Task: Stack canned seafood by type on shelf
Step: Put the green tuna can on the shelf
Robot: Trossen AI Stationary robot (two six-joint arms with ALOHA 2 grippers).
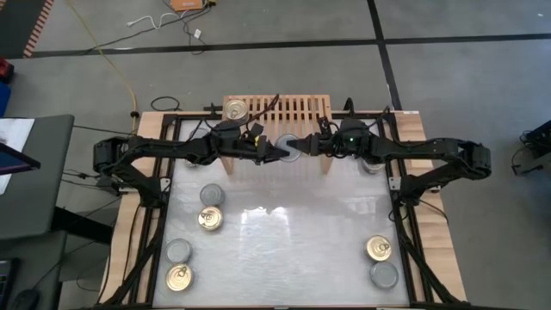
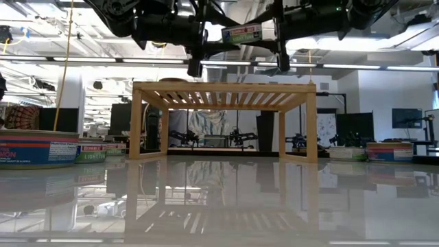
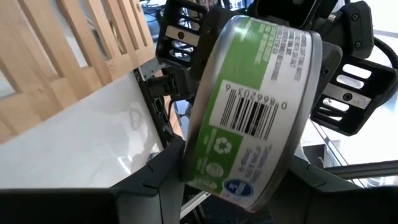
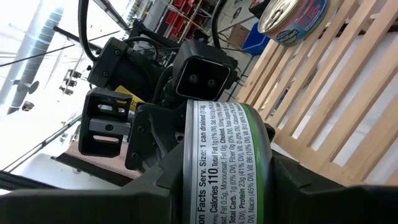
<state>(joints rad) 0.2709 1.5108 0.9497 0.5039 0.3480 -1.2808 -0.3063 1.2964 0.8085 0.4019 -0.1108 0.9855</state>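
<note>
A green-labelled can (image 1: 288, 145) with a silver-grey top hangs in the air over the near edge of the light-wood shelf (image 1: 293, 110). My left gripper (image 1: 277, 151) comes at it from the table's left and my right gripper (image 1: 303, 148) from the right, and both are shut on it. The low view shows this can (image 2: 240, 33) well above the shelf's slatted top (image 2: 225, 86). A gold-topped can (image 1: 235, 109) stands on the shelf's far left corner, with its blue label (image 4: 292, 18) showing in the right wrist view. My left gripper pinches the can's left part between its two fingers (image 3: 149, 183), one on each flat face, with the barcode wall (image 3: 249, 115) toward the wrist. The fingers reach in level from the table's left. The can lies flat, lifted clear of the shelf. My right gripper pinches the same can's right part between its two fingers (image 4: 292, 180), one on each flat face, with the printed wall (image 4: 217, 168) toward the wrist. The fingers reach in level from the table's right. The can lies flat in the air between both grippers.
Loose cans stand on the table: a silver one (image 1: 212, 195) and a gold one (image 1: 209, 219) at mid left, two (image 1: 179, 263) at the near left, and two (image 1: 380, 261) at the near right. Open tabletop (image 1: 293, 250) lies between them.
</note>
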